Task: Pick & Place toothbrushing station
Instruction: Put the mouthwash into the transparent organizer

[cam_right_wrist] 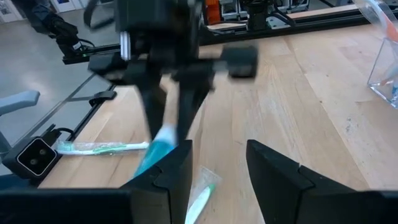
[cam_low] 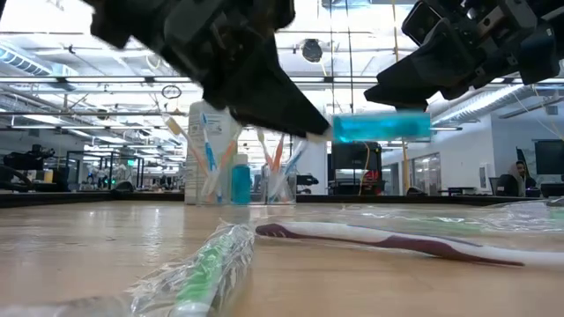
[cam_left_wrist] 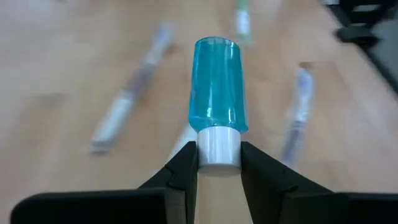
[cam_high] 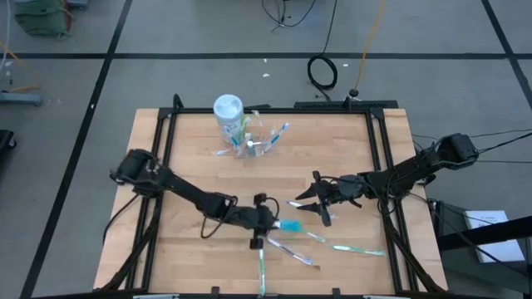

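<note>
My left gripper point(cam_high: 273, 224) is shut on a small bottle of blue mouthwash with a white cap, above the table's middle near part. My right gripper point(cam_high: 309, 208) is open and empty just to the right of the bottle; its wrist view shows the bottle point(cam_right_wrist: 152, 155) in front of its fingers. The clear holder point(cam_high: 262, 141) stands at the far middle with several toothbrushes upright in it. Wrapped toothbrushes lie flat on the table: a white one point(cam_high: 291, 249), a green one point(cam_high: 357, 247) and another green one point(cam_high: 260, 270). My left gripper pinches the bottle's white cap point(cam_left_wrist: 217, 146) between its two fingers. The fingers come slanting down from the table's left. The blue body point(cam_low: 381, 126) sticks out past the fingertips toward the right, about level and clear of the table.
A white canister point(cam_high: 229, 112) stands left of the holder at the far edge. A wrapped purple toothbrush point(cam_low: 388, 242) and a green one point(cam_low: 207, 269) lie near the front edge. Black frame rails point(cam_high: 378, 158) run along the table's sides.
</note>
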You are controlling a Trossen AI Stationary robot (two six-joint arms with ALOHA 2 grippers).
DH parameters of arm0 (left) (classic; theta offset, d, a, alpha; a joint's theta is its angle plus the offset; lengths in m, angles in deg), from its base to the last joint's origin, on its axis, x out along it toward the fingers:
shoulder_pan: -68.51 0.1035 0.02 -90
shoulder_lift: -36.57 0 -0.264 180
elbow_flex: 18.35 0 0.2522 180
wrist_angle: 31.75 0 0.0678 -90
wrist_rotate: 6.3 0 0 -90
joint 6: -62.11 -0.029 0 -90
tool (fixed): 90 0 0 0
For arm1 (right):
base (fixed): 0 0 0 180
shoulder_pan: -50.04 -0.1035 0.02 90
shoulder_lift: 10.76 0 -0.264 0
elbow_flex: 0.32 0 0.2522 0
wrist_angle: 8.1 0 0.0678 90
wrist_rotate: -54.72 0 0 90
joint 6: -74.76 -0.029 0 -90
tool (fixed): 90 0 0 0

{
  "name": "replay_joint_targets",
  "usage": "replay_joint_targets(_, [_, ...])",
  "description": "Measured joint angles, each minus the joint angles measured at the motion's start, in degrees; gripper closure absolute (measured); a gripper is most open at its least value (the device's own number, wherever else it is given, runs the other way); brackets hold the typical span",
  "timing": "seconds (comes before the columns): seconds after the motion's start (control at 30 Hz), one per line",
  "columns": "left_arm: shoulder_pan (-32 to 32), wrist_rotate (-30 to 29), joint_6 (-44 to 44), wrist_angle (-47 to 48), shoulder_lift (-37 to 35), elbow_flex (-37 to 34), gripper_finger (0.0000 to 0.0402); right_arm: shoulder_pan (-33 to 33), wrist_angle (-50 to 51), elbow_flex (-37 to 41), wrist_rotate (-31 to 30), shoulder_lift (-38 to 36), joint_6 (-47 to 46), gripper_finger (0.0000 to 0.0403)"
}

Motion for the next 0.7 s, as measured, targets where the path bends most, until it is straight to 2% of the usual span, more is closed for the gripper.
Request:
replay_joint_targets(0.13, [0.2, -8.8, -4.6, 5.9, -6.7, 0.0, 0.0307, 0.0, -0.1, 0.0, -0.1, 0.0, 0.0, 0.0261])
replay_joint_targets(0.33, [0.2, -16.2, -6.8, 15.2, -13.7, 1.5, 0.0308, 0.0, 0.4, 0.0, 0.1, 0.0, 1.0, 0.0261])
replay_joint_targets(0.43, [0.8, -21.2, -9.7, 27.3, -14.4, 6.0, 0.0308, 0.1, 0.0, 0.0, 0.0, 0.0, 1.8, 0.0261])
replay_joint_targets(0.57, [3.4, -25.1, -11.2, 46.3, -13.9, 13.3, 0.0308, 0.1, 0.0, 0.0, 0.0, 0.0, 1.9, 0.0261])
replay_joint_targets(0.7, [7.5, -27.7, -10.2, 57.3, -13.9, 16.8, 0.0308, 0.1, 0.1, 0.0, 0.0, 0.0, 1.8, 0.0261])
